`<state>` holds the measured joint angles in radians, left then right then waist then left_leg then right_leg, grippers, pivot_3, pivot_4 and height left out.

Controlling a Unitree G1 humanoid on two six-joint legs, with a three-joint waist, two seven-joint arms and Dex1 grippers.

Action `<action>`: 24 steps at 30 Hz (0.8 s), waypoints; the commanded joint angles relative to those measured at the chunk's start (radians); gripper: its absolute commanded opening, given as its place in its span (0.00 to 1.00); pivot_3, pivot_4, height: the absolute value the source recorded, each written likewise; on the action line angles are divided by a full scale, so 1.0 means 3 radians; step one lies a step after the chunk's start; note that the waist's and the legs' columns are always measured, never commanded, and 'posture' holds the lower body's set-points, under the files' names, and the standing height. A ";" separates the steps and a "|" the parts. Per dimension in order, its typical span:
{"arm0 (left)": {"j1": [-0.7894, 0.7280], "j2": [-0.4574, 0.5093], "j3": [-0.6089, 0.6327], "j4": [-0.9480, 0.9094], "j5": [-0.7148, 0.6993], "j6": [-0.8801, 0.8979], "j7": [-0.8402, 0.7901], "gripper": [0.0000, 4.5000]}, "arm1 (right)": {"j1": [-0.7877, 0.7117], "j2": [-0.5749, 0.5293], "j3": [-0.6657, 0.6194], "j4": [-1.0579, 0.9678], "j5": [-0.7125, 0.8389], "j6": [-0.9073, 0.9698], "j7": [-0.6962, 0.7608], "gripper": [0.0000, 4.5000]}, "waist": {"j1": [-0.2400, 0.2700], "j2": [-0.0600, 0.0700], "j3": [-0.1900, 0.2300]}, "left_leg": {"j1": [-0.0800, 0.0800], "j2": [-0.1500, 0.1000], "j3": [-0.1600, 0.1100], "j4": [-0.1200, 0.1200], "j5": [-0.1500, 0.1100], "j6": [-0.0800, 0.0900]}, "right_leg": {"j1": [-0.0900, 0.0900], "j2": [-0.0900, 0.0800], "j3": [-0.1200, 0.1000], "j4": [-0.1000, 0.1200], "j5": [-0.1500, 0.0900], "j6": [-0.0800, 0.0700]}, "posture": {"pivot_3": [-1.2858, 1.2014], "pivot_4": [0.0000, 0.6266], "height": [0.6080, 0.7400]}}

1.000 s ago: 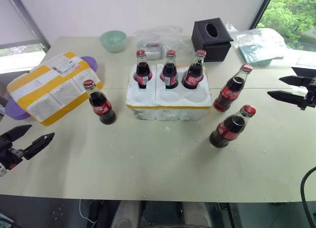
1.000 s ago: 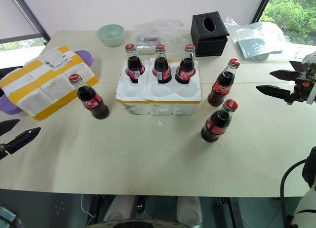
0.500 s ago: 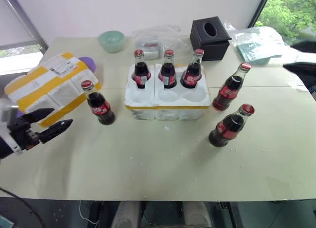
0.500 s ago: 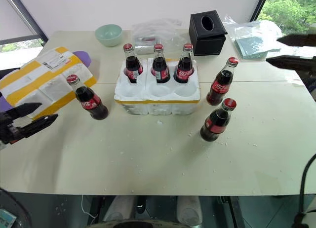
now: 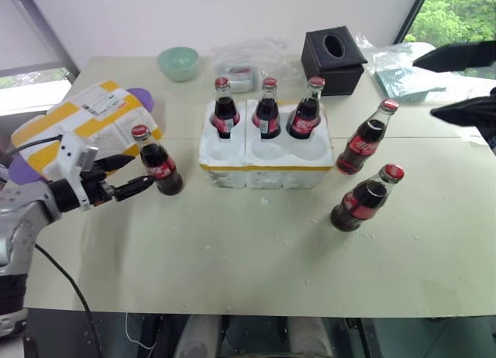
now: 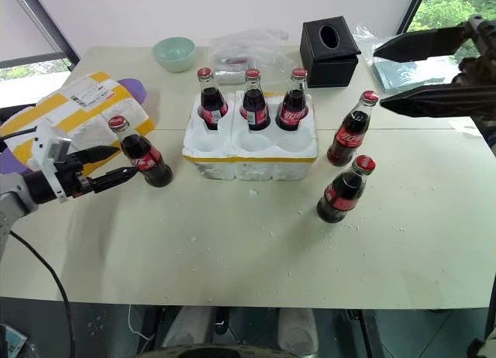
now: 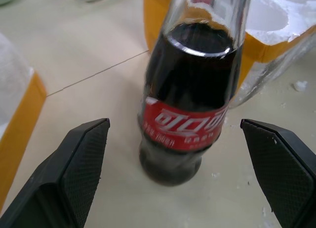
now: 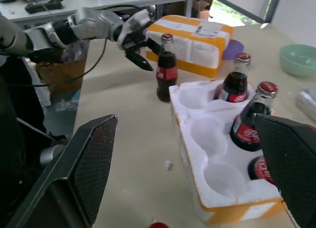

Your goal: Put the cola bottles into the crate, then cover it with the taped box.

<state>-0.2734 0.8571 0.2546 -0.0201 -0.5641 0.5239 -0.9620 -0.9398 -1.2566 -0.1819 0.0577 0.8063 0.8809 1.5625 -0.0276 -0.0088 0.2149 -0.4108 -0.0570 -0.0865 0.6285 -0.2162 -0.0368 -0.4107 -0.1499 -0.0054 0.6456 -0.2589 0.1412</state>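
Left eye view shows the crate [image 5: 266,158] in the middle of the table [image 5: 232,257] with three cola bottles [image 5: 267,110] upright in its far row and the three near wells bare, while one bottle [image 5: 157,163] stands on the table to its left and two more [image 5: 364,141] stand to its right. The left gripper [image 5: 128,176] has its jaws spread wide just beside the left bottle, not touching it, with the taped box [image 5: 77,133] lying close behind. The right gripper [image 6: 422,71], also spread wide and holding nothing, hangs above the table's far right, near the black tissue box [image 5: 333,60].
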 commanded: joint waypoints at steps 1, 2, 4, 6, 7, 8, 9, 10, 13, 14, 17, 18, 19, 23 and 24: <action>-0.0186 -0.0032 -0.0136 0.0106 0.0141 -0.0135 -0.0055 0.99 | 0.0023 0.0044 -0.0212 -0.0262 0.0202 0.0114 -0.0146 1.00 | 0.0002 0.0000 0.0000 | 0.0000 0.0000 0.0001 0.0000 0.0000 0.0000 | 0.0000 0.0001 0.0000 0.0000 0.0000 0.0000 | 0.52 0.24 0.98; -0.0238 -0.0049 -0.0181 0.0153 0.0172 -0.0159 -0.0067 0.99 | 0.0047 0.0077 -0.0224 -0.0313 0.0228 0.0119 -0.0181 1.00 | 0.0004 0.0000 0.0000 | 0.0000 0.0001 0.0000 0.0000 0.0000 0.0000 | -0.0001 0.0001 0.0000 0.0001 0.0000 0.0000 | 0.52 0.24 0.98; -0.0314 -0.0075 -0.0236 0.0223 0.0222 -0.0196 -0.0088 0.99 | 0.0069 0.0138 -0.0244 -0.0377 0.0281 0.0152 -0.0260 1.00 | 0.0015 0.0000 0.0000 | 0.0000 0.0001 0.0000 0.0001 0.0000 0.0000 | -0.0001 0.0003 0.0000 0.0002 0.0001 -0.0001 | 0.52 0.24 0.98; -0.0381 -0.0105 -0.0267 0.0267 0.0235 -0.0197 -0.0102 0.99 | 0.0088 0.0196 -0.0262 -0.0424 0.0325 0.0177 -0.0343 1.00 | 0.0025 0.0000 0.0000 | 0.0000 0.0001 0.0001 0.0002 0.0000 0.0001 | 0.0000 0.0002 0.0000 0.0002 0.0001 -0.0001 | 0.52 0.24 0.98; -0.0411 -0.0120 -0.0282 0.0291 0.0249 -0.0198 -0.0107 0.99 | 0.0106 0.0223 -0.0271 -0.0445 0.0340 0.0181 -0.0378 1.00 | 0.0033 0.0000 0.0000 | 0.0000 0.0001 0.0001 0.0003 0.0000 0.0001 | 0.0000 0.0002 0.0000 0.0002 0.0002 0.0000 | 0.52 0.24 0.98; -0.0434 -0.0132 -0.0294 0.0313 0.0265 -0.0204 -0.0111 0.99 | 0.0126 0.0240 -0.0279 -0.0463 0.0353 0.0179 -0.0405 1.00 | 0.0040 0.0000 0.0000 | 0.0000 0.0001 0.0001 0.0004 0.0000 0.0001 | 0.0000 0.0002 0.0000 0.0002 0.0002 0.0001 | 0.52 0.24 0.98; -0.0457 -0.0145 -0.0305 0.0340 0.0285 -0.0210 -0.0117 0.99 | 0.0153 0.0253 -0.0290 -0.0482 0.0364 0.0172 -0.0428 1.00 | 0.0045 -0.0001 0.0000 | 0.0000 0.0001 0.0001 0.0005 0.0000 0.0001 | 0.0000 0.0002 0.0000 0.0002 0.0002 0.0001 | 0.52 0.24 0.98; -0.0478 -0.0158 -0.0311 0.0365 0.0302 -0.0213 -0.0122 0.99 | 0.0175 0.0262 -0.0301 -0.0496 0.0377 0.0168 -0.0451 1.00 | 0.0047 -0.0001 0.0000 | 0.0000 0.0000 0.0001 0.0005 0.0000 0.0001 | 0.0000 0.0001 0.0000 0.0002 0.0003 0.0001 | 0.52 0.24 0.98; -0.0539 -0.0214 -0.0344 0.0433 0.0351 -0.0227 -0.0132 0.99 | 0.0215 0.0285 -0.0349 -0.0521 0.0431 0.0180 -0.0520 1.00 | 0.0050 -0.0001 0.0000 | -0.0001 0.0000 0.0001 0.0005 0.0000 0.0001 | 0.0001 0.0001 0.0000 0.0001 0.0003 0.0001 | 0.52 0.24 0.98; -0.0556 -0.0233 -0.0361 0.0448 0.0362 -0.0234 -0.0137 0.99 | 0.0229 0.0291 -0.0362 -0.0527 0.0445 0.0178 -0.0538 1.00 | 0.0050 -0.0001 0.0000 | -0.0001 0.0000 0.0001 0.0005 0.0001 0.0001 | 0.0001 0.0001 0.0000 0.0001 0.0003 0.0002 | 0.52 0.24 0.98; -0.0603 -0.0293 -0.0416 0.0493 0.0379 -0.0259 -0.0189 0.99 | 0.0289 0.0309 -0.0388 -0.0549 0.0461 0.0157 -0.0575 1.00 | 0.0051 -0.0004 0.0000 | -0.0001 0.0000 0.0000 0.0006 0.0001 0.0001 | 0.0001 0.0002 0.0000 0.0002 0.0003 0.0002 | 0.52 0.24 0.98; -0.0613 -0.0304 -0.0429 0.0501 0.0385 -0.0260 -0.0213 0.99 | 0.0305 0.0313 -0.0393 -0.0559 0.0465 0.0152 -0.0585 1.00 | 0.0050 -0.0005 -0.0001 | -0.0001 0.0000 0.0000 0.0006 0.0001 0.0001 | 0.0001 0.0002 0.0000 0.0002 0.0003 0.0002 | 0.52 0.24 0.98; -0.0626 -0.0313 -0.0441 0.0514 0.0402 -0.0257 -0.0219 0.99 | 0.0323 0.0315 -0.0399 -0.0570 0.0472 0.0149 -0.0595 1.00 | 0.0043 -0.0005 -0.0001 | -0.0001 0.0000 0.0000 0.0006 0.0001 0.0001 | 0.0002 0.0002 0.0000 0.0001 0.0003 0.0002 | 0.52 0.24 0.98; -0.0682 -0.0322 -0.0432 0.0557 0.0413 -0.0244 -0.0252 0.62 | 0.0359 0.0316 -0.0416 -0.0599 0.0505 0.0147 -0.0625 1.00 | 0.0039 -0.0005 -0.0001 | 0.0000 0.0000 0.0001 0.0006 0.0001 0.0001 | 0.0001 0.0002 0.0001 0.0002 0.0004 0.0003 | 0.52 0.24 0.98; -0.0699 -0.0315 -0.0429 0.0569 0.0417 -0.0229 -0.0248 0.62 | 0.0364 0.0317 -0.0419 -0.0603 0.0513 0.0149 -0.0631 1.00 | 0.0044 -0.0005 -0.0001 | 0.0000 0.0000 0.0000 0.0006 0.0001 0.0001 | 0.0001 0.0002 0.0001 0.0002 0.0004 0.0003 | 0.52 0.24 0.98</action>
<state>-0.4593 0.7566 0.1150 0.1558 -0.4393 0.4632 -1.0292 -0.8243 -1.1573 -0.2648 -0.0968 0.9369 0.9359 1.3771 -0.0143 -0.0102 0.2146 -0.4109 -0.0569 -0.0865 0.6304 -0.2160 -0.0364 -0.4102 -0.1492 -0.0052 0.6463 -0.2578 0.1420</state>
